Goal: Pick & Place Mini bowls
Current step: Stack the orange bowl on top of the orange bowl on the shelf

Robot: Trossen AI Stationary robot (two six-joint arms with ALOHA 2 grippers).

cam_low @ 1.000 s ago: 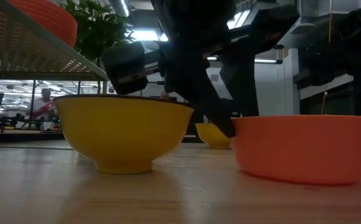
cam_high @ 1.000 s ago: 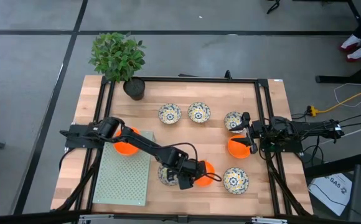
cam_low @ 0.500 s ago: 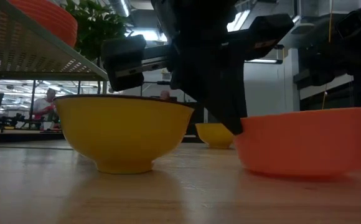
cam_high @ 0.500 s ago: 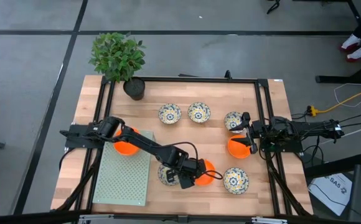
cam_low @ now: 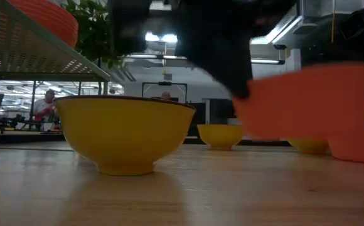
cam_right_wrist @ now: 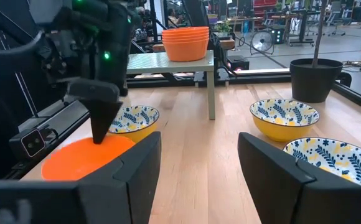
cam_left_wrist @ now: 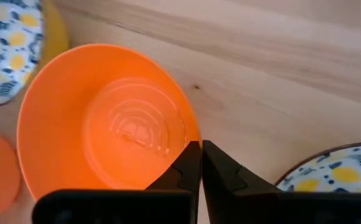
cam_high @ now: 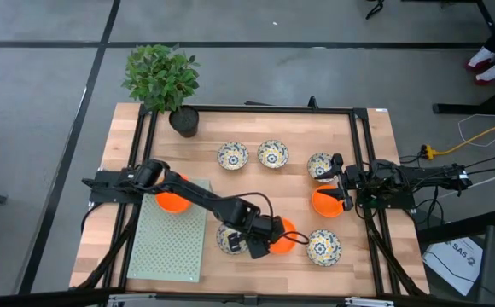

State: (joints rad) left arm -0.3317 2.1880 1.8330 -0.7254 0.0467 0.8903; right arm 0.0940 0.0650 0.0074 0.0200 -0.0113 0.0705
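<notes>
My left gripper (cam_high: 263, 245) is shut on an orange mini bowl (cam_high: 283, 236) near the table's front edge; the low view shows this bowl (cam_low: 307, 100) off the wood. A patterned mini bowl (cam_high: 228, 240) sits to its left and another (cam_high: 323, 247) to its right. My right gripper (cam_high: 340, 193) stands open at the right rim of a second orange mini bowl (cam_high: 323, 203), with nothing between its fingers (cam_right_wrist: 137, 168). Three patterned mini bowls (cam_high: 272, 153) rest farther back. My left gripper pinches the orange bowl's rim (cam_left_wrist: 193, 134) on the side toward the table's left, one finger inside the bowl and one outside. The fingers (cam_left_wrist: 221, 177) come from above, pointing down. The bowl hangs tilted and clear of the table.
A green perforated rack (cam_high: 166, 247) stands at the left with a stack of orange bowls (cam_high: 172, 198) on it. A black plant pot (cam_high: 183, 120) is at the far left corner. A black frame rail (cam_high: 264, 109) borders the work area.
My left gripper has shut on the orange bowl's rim and gone up. The bowl first tipped on the table, then lifted clear and now hangs tilted.
</notes>
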